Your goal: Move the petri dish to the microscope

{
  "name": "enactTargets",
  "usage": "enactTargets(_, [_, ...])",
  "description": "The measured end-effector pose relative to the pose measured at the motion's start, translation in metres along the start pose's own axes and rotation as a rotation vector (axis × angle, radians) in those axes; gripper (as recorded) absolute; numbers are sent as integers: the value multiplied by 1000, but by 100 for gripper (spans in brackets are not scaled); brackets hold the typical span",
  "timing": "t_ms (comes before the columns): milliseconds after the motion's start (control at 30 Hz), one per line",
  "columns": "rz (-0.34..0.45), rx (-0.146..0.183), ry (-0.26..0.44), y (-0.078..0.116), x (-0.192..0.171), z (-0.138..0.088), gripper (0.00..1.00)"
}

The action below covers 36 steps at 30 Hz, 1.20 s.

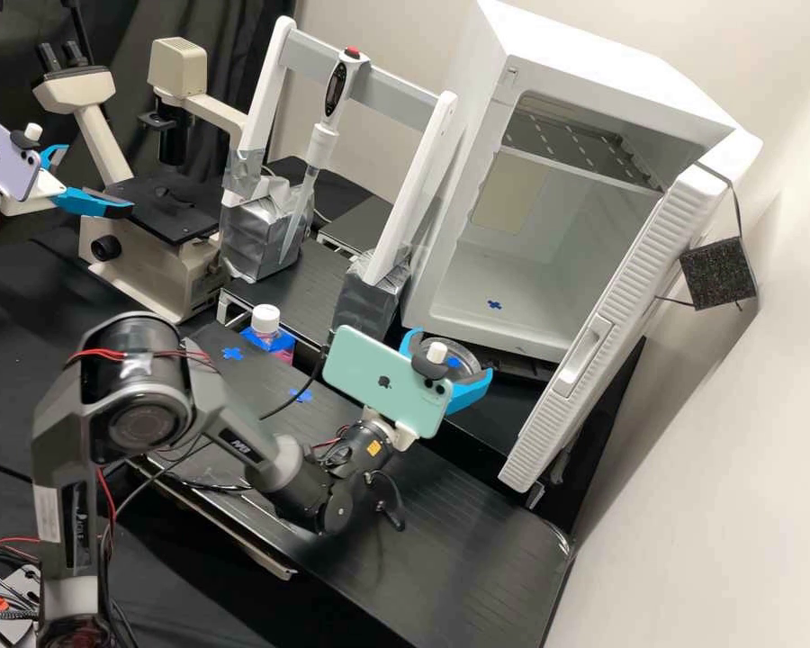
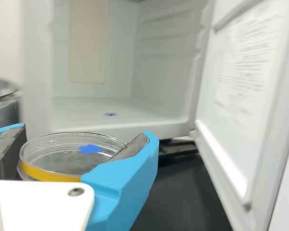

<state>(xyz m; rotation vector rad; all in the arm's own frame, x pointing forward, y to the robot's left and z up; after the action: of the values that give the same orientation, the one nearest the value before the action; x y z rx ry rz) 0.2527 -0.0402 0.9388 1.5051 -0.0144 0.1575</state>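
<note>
So, we join the play just outside the incubator, where the white hand has its two bright blue fingers clamped on the round clear petri dish. Grey pads meet the dish from opposite sides, a yellow band runs around its wall, and a blue cross mark shows within its rim. It sits level in that grip, near the opening of the boxy white incubator — outside the chamber, right of centre in the scene.

Over on the right, the incubator's ribbed white door stands wide open, a black foam block hanging beside it. Inside, there's a slotted metal shelf up high and another blue cross down on the floor.

Now look far left: the cream microscope with its flat black stage, well apart from the dish — nothing in the hand is anywhere near it! Between them stands a white upright frame carrying a white pipette, its feet wrapped in silver tape. On the near side of that frame, a white-capped bottle of pink liquid rests near a blue cross on the black desk.
</note>
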Motion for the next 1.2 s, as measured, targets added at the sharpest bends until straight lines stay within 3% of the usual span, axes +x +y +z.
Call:
enactTargets(200, [-50, -17, 33, -14, -28, -27, 0])
enactTargets(300, [-54, -6, 66, -22, -42, -45, 0])
enactTargets(600, [-103, -27, 278, -46, -66, -102, 0])
enactTargets(767, [-134, -1, 419, -56, -71, -131, 0])
enactTargets(900, [-193, 57, 544, -70, -74, -155, 0])
enactTargets(1000, [-244, 83, 630, -80, -70, -172, 0])
enactTargets(1200, [-304, 105, 746, -99, -54, -201, 0])
